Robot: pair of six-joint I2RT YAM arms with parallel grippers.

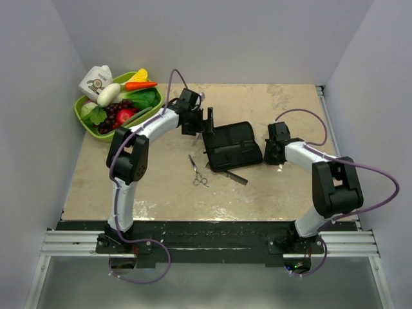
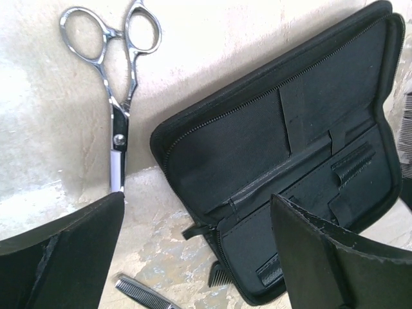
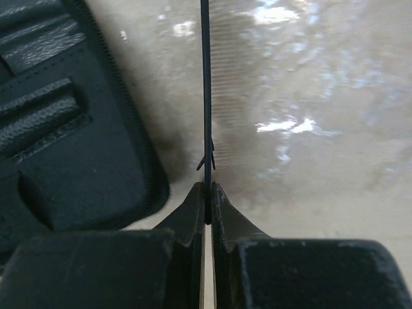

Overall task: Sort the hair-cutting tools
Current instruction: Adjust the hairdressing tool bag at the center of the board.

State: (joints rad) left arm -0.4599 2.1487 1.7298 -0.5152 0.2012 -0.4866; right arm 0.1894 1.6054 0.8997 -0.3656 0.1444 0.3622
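Note:
An open black zip case lies flat mid-table. Silver scissors with ring handles lie just in front of its left end, and a black comb lies along its near edge. My left gripper hangs open over the case's left end. In the left wrist view its jaws stand wide apart, with the scissors, the case and the comb below. Right of the case, my right gripper is shut on a thin black comb, seen edge-on between the fingertips.
A green basket of toy fruit and vegetables stands at the back left with a milk carton in it. White walls close in the table on the left, back and right. A bit of comb teeth pokes out from under the case.

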